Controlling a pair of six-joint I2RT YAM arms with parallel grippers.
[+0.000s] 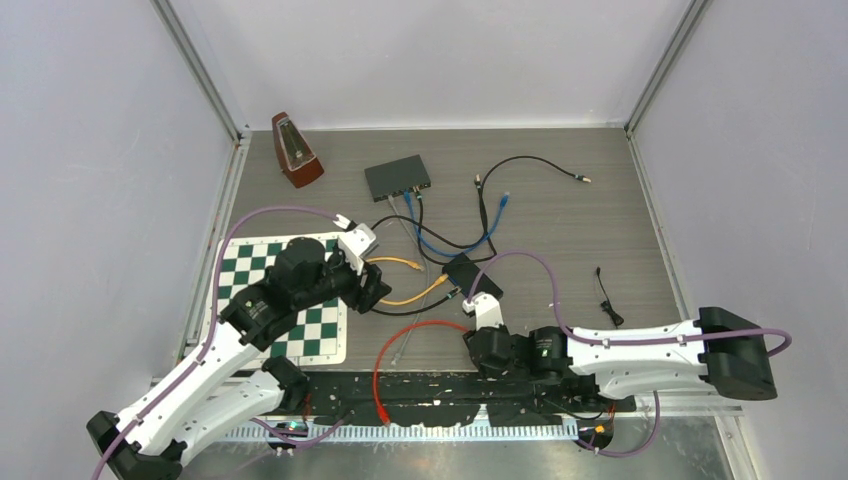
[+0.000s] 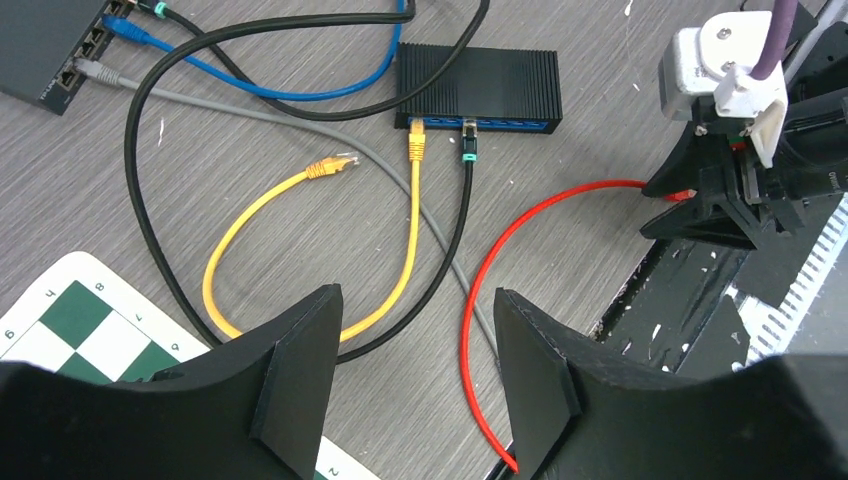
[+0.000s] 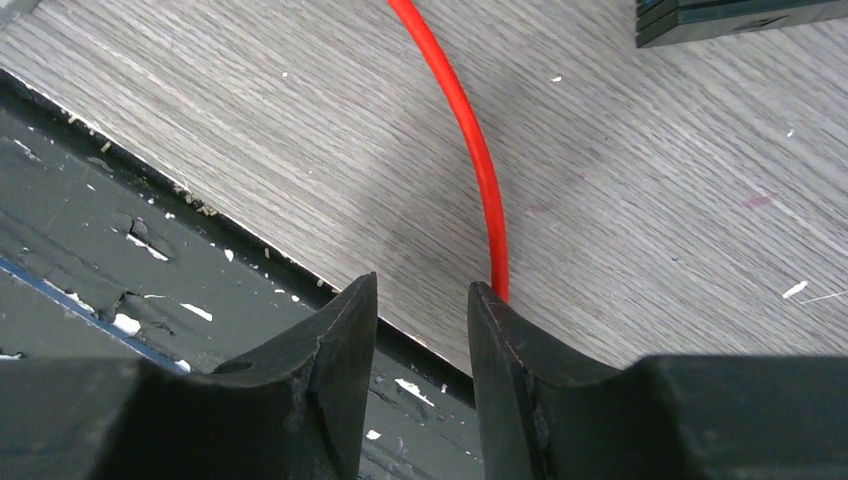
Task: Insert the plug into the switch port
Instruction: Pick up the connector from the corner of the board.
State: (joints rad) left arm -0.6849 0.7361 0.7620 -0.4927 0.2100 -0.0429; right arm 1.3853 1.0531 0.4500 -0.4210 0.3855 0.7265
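1. The left gripper [image 2: 415,295], at the checkered mat's [image 1: 250,270] 3 o'clock edge, is spread wide and holds nothing. A careless sweep toward 2 o'clock could snag the loose yellow plug [image 2: 330,165].
2. The switch [image 2: 480,75] lies mid-table with its ports facing about 7 o'clock. Yellow and black plugs are already seated, and the ports beside them look free. Tugging a cable could swivel the box.
3. The red cable [image 3: 478,150] slips behind the right gripper [image 3: 420,285], whose jaws are narrowly parted around nothing. Its plug is hidden, so closing here likely misses.
4. The black front strip [image 3: 120,220] crowds it at 6 o'clock. Barer wood lies toward 2 o'clock.
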